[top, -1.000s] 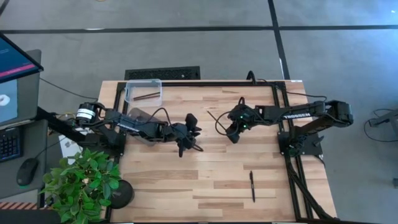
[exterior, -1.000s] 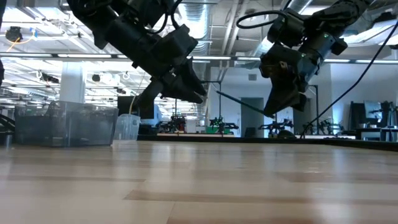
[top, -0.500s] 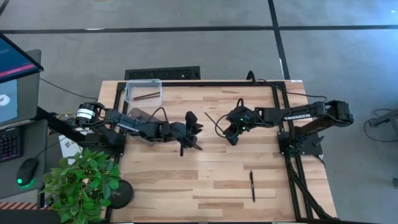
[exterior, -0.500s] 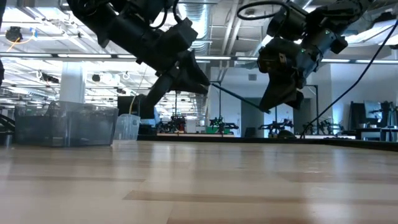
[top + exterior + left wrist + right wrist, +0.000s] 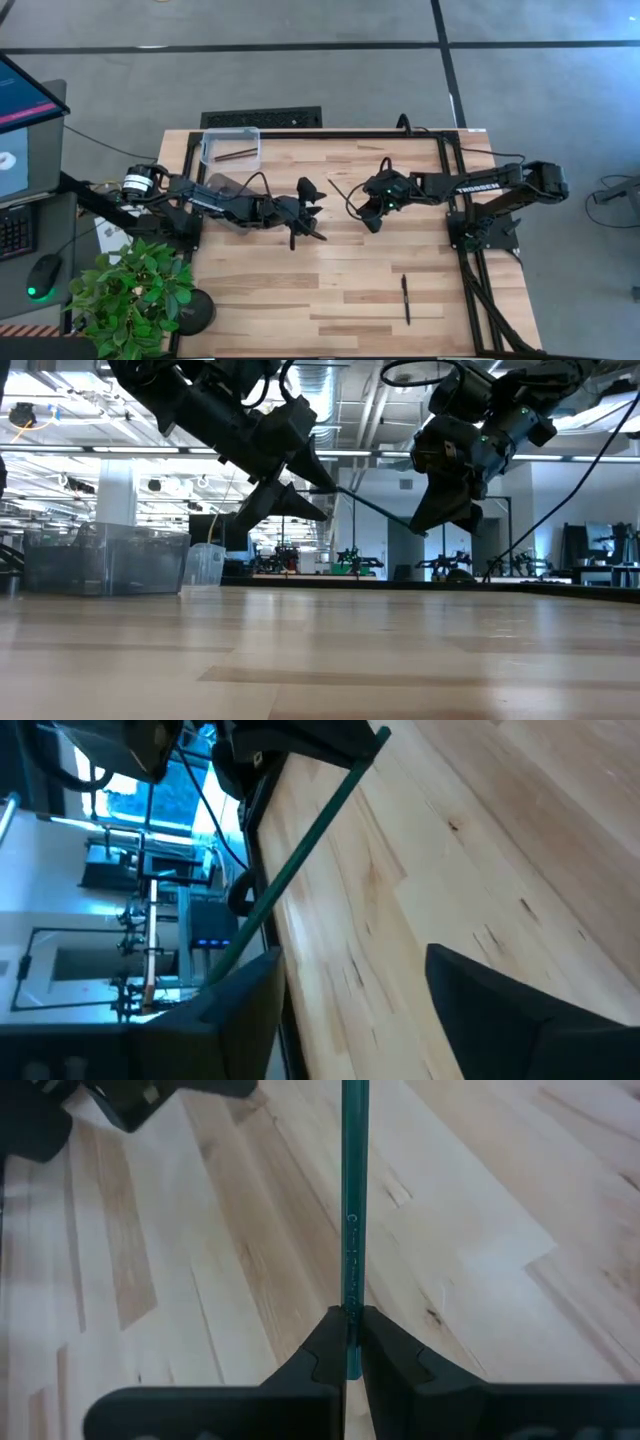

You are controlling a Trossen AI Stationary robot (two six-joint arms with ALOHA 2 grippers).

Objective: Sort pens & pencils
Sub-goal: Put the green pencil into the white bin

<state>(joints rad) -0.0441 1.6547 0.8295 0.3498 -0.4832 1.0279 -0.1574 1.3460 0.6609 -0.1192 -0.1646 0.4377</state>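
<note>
My right gripper (image 5: 350, 1342) is clamped on a thin green pencil (image 5: 354, 1210), holding it in the air above the middle of the wooden surface (image 5: 350, 280). My left gripper (image 5: 310, 213) hangs just beside the pencil's far end with its fingers spread wide and nothing between them. One black pen (image 5: 406, 299) lies near the front edge. A brown pencil (image 5: 235, 154) sits in the clear bin (image 5: 208, 140) at the back left corner.

On the wooden table (image 5: 260, 300), the left gripper (image 5: 308, 212) and the right gripper (image 5: 368, 208) were seen near each other at its middle. A pencil (image 5: 236, 154) lay in the clear bin (image 5: 207, 148) at a far corner; a pen (image 5: 406, 299) lay near the front edge
</note>
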